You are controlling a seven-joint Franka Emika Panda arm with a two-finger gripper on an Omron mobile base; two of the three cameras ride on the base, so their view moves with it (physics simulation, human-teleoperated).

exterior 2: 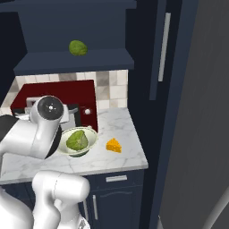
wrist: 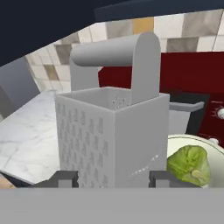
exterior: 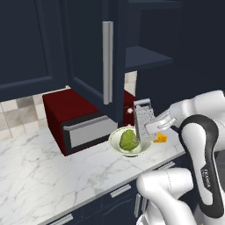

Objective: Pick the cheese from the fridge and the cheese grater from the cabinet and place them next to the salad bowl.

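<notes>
A dark red microwave (exterior: 74, 118) is set at the back of the marble counter (exterior: 52, 171), against the tiled backsplash (exterior 2: 112, 85). A loose green lump (exterior 2: 78, 47) is seen on an open shelf (exterior 2: 74, 60) above.

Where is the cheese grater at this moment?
In the left base view the cheese grater stands upright in the hand, just right of the salad bowl, with the cheese behind it.

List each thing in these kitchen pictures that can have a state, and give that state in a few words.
cheese grater: upright, held between the gripper's fingers, beside the bowl.
gripper: shut on the cheese grater.
cabinet: door swung open.
salad bowl: on the counter, holding lettuce.
cheese: lying on the counter, right of the bowl, apart from it.
loose green lump: resting on the cabinet shelf.
</notes>
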